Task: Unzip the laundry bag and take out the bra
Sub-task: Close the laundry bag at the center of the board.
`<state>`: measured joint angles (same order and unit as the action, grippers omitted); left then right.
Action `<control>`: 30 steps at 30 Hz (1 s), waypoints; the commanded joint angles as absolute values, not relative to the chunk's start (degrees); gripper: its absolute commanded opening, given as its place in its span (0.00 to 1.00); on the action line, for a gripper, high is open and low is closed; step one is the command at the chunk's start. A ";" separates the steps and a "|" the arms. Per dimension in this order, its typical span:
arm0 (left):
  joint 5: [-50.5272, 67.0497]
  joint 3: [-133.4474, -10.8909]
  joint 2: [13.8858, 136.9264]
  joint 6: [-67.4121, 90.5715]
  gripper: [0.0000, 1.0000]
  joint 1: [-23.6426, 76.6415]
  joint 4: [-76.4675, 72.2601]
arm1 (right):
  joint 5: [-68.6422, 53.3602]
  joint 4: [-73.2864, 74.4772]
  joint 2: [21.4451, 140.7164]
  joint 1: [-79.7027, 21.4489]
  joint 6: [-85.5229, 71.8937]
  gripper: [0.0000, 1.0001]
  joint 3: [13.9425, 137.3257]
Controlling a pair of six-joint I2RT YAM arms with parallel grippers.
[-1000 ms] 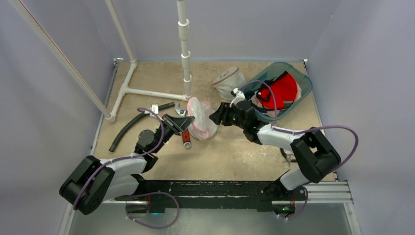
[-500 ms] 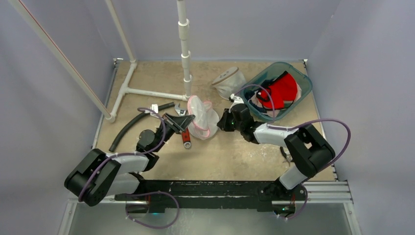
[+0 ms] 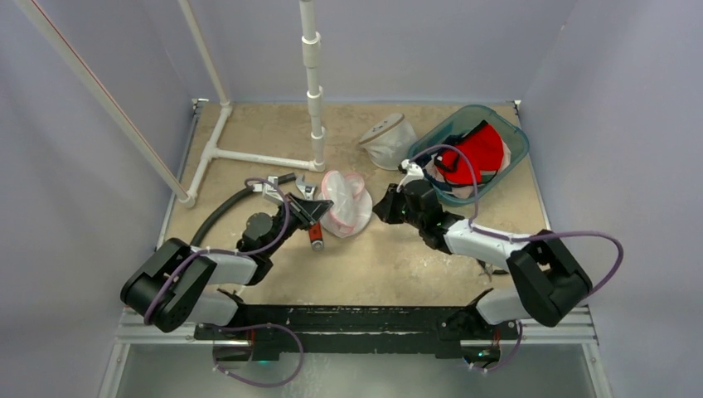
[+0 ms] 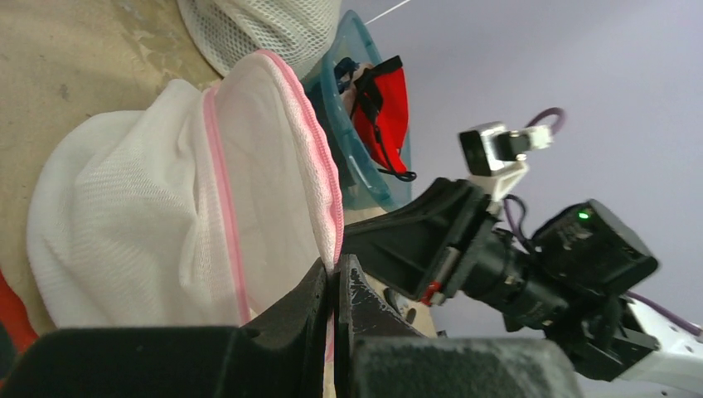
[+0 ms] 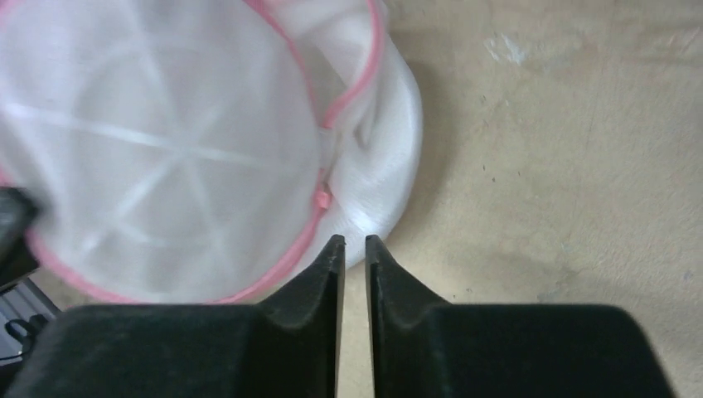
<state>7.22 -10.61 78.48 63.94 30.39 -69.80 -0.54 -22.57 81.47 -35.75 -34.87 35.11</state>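
Left gripper (image 4: 334, 272) pinched the laundry bag (image 3: 343, 207) by its pink rim mid-table; right gripper (image 5: 352, 242) was nearly closed, empty (zip pull (image 5: 320, 199) just ahead); bag looked zipped, bra not out.

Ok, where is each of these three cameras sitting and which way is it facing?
Top external: high behind the robot, looking down at the table; left arm and right arm show.
Left wrist: on the left arm, facing the laundry bag past the left gripper.
Right wrist: on the right arm, facing the table past the right gripper.
Shared: all three show the laundry bag.
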 commanded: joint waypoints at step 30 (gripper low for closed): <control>-10.91 -27.60 52.73 41.50 0.61 32.24 -1.44 | -3.42 -18.99 95.27 -35.77 -34.57 0.59 52.66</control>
